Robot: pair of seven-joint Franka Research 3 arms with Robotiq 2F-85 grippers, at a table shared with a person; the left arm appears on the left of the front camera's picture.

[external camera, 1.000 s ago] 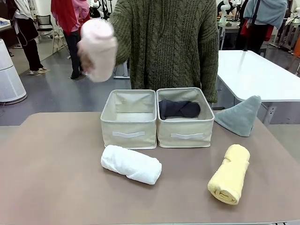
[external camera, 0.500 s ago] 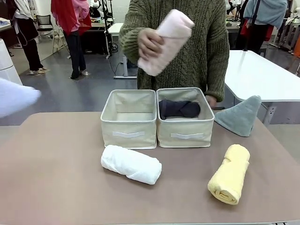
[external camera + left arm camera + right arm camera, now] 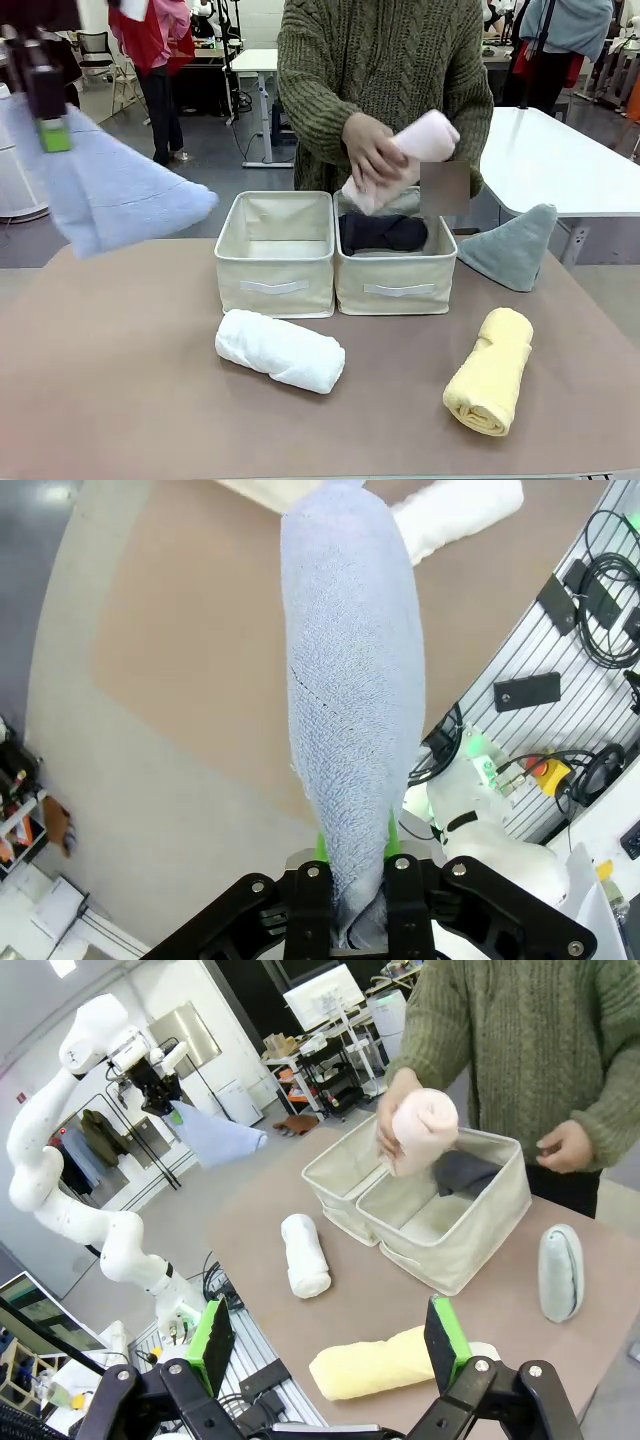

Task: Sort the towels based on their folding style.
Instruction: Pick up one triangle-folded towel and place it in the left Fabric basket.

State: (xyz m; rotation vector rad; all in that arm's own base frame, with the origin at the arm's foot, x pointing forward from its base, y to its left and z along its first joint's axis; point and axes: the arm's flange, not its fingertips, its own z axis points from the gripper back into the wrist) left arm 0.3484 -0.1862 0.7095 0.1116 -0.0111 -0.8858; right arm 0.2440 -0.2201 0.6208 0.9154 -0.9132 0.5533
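My left gripper (image 3: 46, 118) hangs high at the far left, shut on the tip of a light blue cone towel (image 3: 112, 195) that dangles below it; the same towel (image 3: 350, 700) runs up from the fingers in the left wrist view. A person's hand holds a pink rolled towel (image 3: 408, 158) just above the right bin (image 3: 400, 268), where a dark grey roll (image 3: 382, 232) lies. A white roll (image 3: 280, 350) and a yellow roll (image 3: 490, 385) lie on the table, and a grey-teal cone (image 3: 513, 248) stands at the far right. My right gripper (image 3: 327, 1325) is open above the table's near edge.
The left beige bin (image 3: 250, 262) stands against the right one, and nothing shows inside it. The person stands right behind both bins, with the other hand (image 3: 562, 1147) by the right bin's far side. The brown tabletop (image 3: 120, 380) is bare at the front left.
The person swung the pink roll from the upper left down to just over the right bin. My left gripper came in from the left, carrying the blue cone towel.
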